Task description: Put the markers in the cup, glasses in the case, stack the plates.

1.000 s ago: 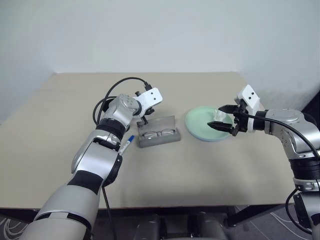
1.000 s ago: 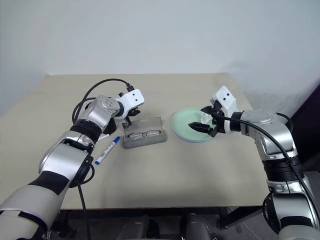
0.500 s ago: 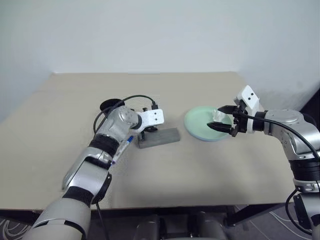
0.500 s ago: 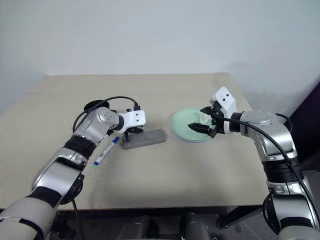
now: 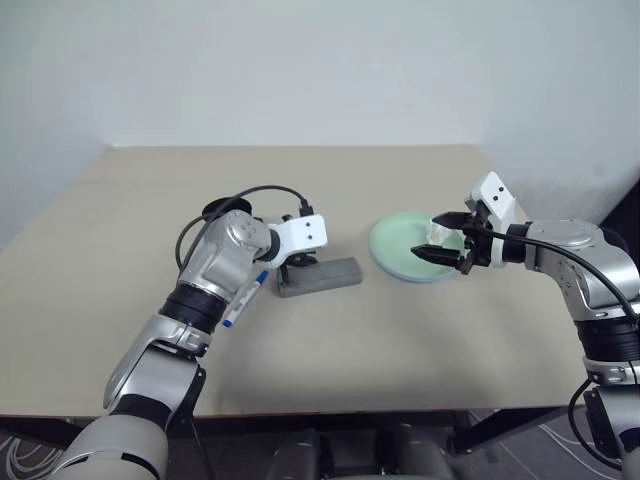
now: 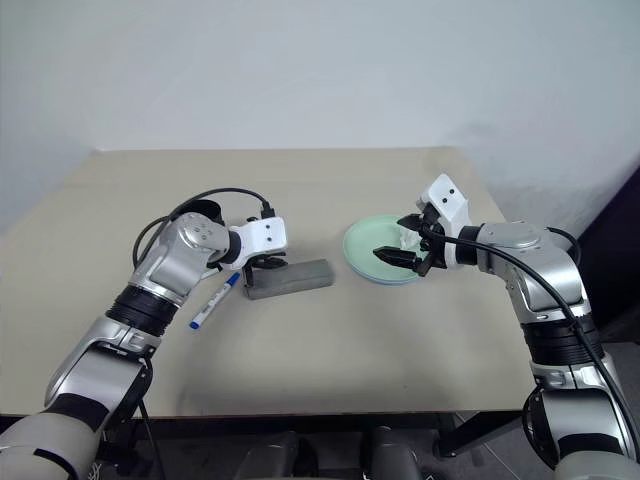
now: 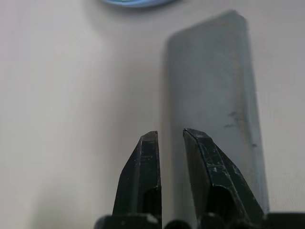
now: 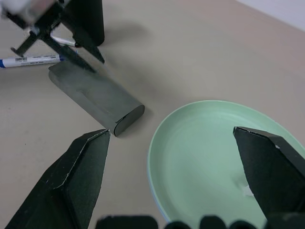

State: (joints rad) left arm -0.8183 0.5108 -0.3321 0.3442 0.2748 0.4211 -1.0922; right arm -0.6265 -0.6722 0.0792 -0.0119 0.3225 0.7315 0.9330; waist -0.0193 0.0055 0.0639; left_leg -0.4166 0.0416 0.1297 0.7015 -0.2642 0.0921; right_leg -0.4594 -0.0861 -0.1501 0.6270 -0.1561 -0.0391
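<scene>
The grey long rectangular case [image 5: 318, 276] lies shut on the beige desk [image 5: 400, 340], its lid down flat. The left hand [image 7: 170, 138] sits at the case's left end, its 2 black fingers [image 7: 143, 167] a narrow gap apart with nothing between them; in the left wrist view 1 finger stands over the case's edge and the other over bare desk beside it. Whether they touch the case I cannot tell.

The slim white marker with the blue cap [image 5: 246, 297] lies on the desk just left of the case, partly under the left forearm. The black tapered cup [image 8: 88, 19] stands behind the left arm, near the case's far left end.

To the right of the case, apart from it, sits the light green round plate [image 5: 405, 247], with a light blue plate rim [image 8: 153, 191] showing under it. A small crumpled white tissue [image 5: 437, 235] lies in the green plate. The right hand [image 5: 440, 236] hovers over the plate's right part, spread wide and grasping nothing.

1 second ago the grey lid stood upright with the glasses visible inside, and the left hand was behind it. Now the lid is closed. The right hand has kept its place.
</scene>
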